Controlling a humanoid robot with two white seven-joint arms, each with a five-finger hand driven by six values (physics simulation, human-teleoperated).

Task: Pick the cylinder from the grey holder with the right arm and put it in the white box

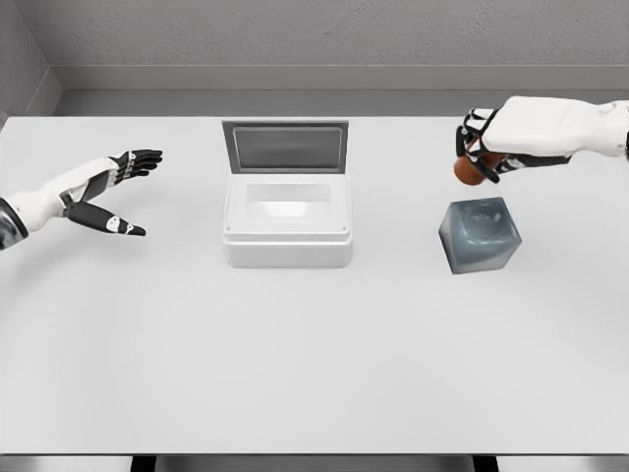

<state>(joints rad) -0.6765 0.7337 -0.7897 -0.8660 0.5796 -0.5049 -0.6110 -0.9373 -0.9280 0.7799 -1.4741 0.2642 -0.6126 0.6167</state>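
My right hand (479,147) hovers above and slightly behind the grey holder (480,234), fingers curled around a brown-orange cylinder (468,169) whose lower end pokes out below the fingers. The cylinder is lifted free of the holder, whose top recess looks vacant. The white box (287,228) stands to the left of the holder at the table's middle, its grey lid (286,146) tilted open at the back. My left hand (118,192) rests over the table at the far left with fingers spread, holding nothing.
The white table (314,374) stretches wide in front of the box and holder. A grey wall runs behind the table's far edge.
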